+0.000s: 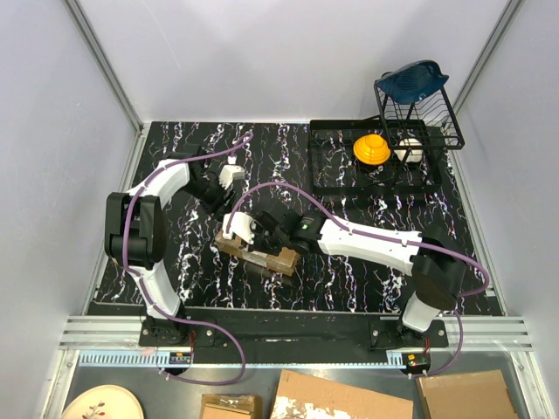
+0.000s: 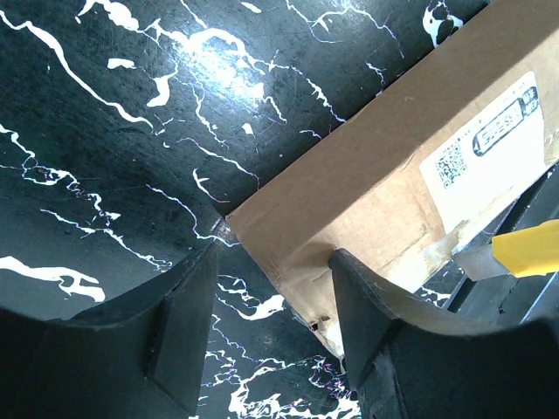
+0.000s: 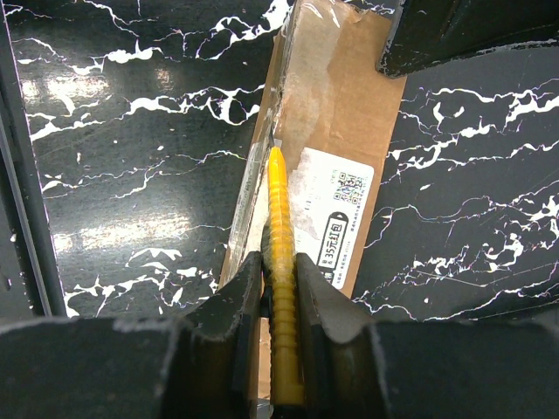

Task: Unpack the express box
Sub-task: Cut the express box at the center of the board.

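Express box (image 1: 258, 251) on the black marbled worktop (image 1: 367, 271), lying between the two arms with its long axis oblique and its label uppermost. The right pincer (image 3: 279, 260) is shown clamped on the yellow utility knife (image 3: 278, 201), whose tip is set at the taped seam along one long edge. Box and knife are seen to run in one line, straight ahead of this pincer. The left pincer (image 2: 275, 266) is held apart, astride the corner at the opposite end; whether a finger presses the cardboard cannot be told. The cut is judged to be called for lengthwise along the seam, the right arm being better placed and the left serving to steady the carton.
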You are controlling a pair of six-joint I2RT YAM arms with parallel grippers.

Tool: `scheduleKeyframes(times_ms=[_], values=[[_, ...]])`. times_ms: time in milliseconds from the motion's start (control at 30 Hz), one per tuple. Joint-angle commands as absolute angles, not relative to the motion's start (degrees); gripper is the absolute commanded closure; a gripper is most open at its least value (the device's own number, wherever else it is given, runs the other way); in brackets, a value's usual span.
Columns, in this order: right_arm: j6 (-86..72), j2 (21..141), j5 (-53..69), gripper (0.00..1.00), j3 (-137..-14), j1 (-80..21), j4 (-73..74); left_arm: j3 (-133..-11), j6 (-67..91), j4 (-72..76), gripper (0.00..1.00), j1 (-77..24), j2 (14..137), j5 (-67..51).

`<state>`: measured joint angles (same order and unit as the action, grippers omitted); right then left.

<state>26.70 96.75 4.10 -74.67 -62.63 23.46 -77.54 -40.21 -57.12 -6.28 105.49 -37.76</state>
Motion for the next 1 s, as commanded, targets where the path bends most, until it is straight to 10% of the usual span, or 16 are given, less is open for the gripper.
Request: scheduleKeyframes(times_ms=[0,967], values=[[27.1,96.3,2.2,1.00,-76.5,-62.9,22.4,-76.9,-42.5,-55.5,0.43,-5.8,105.9,-35.1],[25.0,96.1,5.0,1.00,-77.9,-63.1,23.5,-77.4,-42.5,-56.0,0.44,-5.8,106.3,-35.5]])
